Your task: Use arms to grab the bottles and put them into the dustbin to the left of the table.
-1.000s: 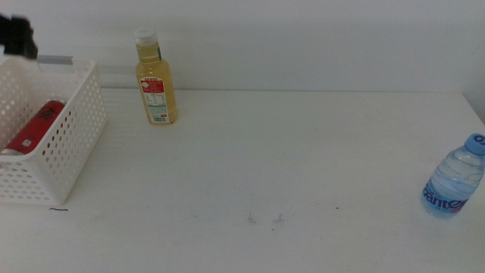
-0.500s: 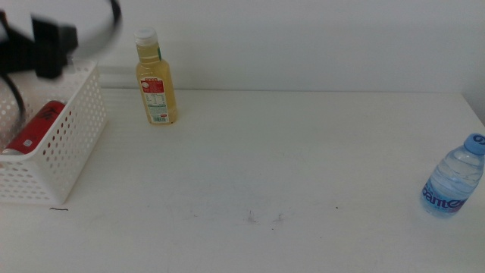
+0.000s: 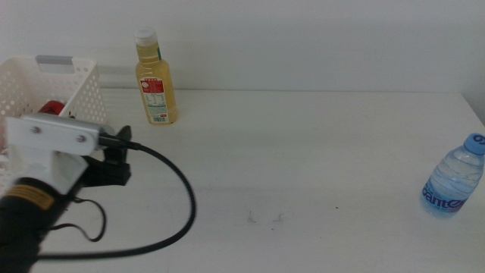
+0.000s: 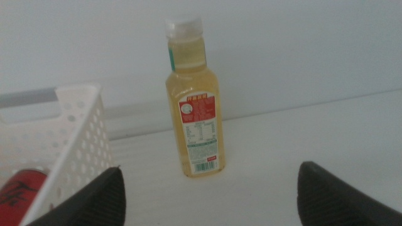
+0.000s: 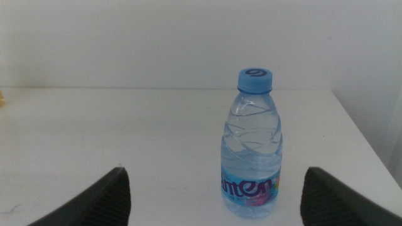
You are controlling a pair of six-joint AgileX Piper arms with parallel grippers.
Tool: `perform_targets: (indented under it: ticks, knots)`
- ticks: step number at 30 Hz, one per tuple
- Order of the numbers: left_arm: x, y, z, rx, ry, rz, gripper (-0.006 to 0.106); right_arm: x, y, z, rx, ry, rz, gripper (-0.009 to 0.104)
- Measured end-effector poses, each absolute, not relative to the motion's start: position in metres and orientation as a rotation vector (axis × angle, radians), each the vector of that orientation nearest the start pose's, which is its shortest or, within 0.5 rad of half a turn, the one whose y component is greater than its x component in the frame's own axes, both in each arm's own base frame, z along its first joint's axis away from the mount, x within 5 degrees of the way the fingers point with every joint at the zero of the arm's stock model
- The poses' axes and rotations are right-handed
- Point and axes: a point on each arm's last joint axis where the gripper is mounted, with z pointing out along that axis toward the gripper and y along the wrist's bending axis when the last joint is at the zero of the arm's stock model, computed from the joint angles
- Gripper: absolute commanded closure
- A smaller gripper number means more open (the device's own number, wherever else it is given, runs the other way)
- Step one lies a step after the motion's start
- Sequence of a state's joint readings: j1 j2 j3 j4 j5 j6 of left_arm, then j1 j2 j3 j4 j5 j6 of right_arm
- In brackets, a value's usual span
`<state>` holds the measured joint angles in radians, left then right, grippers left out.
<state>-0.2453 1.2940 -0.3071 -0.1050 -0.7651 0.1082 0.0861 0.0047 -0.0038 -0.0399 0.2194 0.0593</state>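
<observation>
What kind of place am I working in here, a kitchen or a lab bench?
Probably a lab test bench, not a kitchen: a bare white table against a plain white wall, with only a yellow bottle, a water bottle and a white basket set out.

I seem to be in a bare robot test space, a lab bench more than a home. My left gripper (image 4: 207, 188) looks over a plain white table (image 3: 303, 152) against a blank white wall (image 3: 303, 38). Ahead of it stands only a yellow drink bottle (image 4: 193, 107), a white perforated basket (image 4: 75, 138) beside it.
</observation>
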Motion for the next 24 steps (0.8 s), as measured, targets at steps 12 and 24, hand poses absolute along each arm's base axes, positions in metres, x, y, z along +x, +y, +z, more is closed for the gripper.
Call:
perform_targets:
  ticks: [12,24]
  knots:
    - [0.289,-0.064,0.150,0.138,1.704,-0.106,0.007,0.056,0.004,0.194,-0.050,1.704,0.072,0.009]
    - [0.360,-0.068,0.134,0.109,1.710,-0.091,0.007,0.056,0.004,0.194,-0.050,1.704,0.072,0.009]
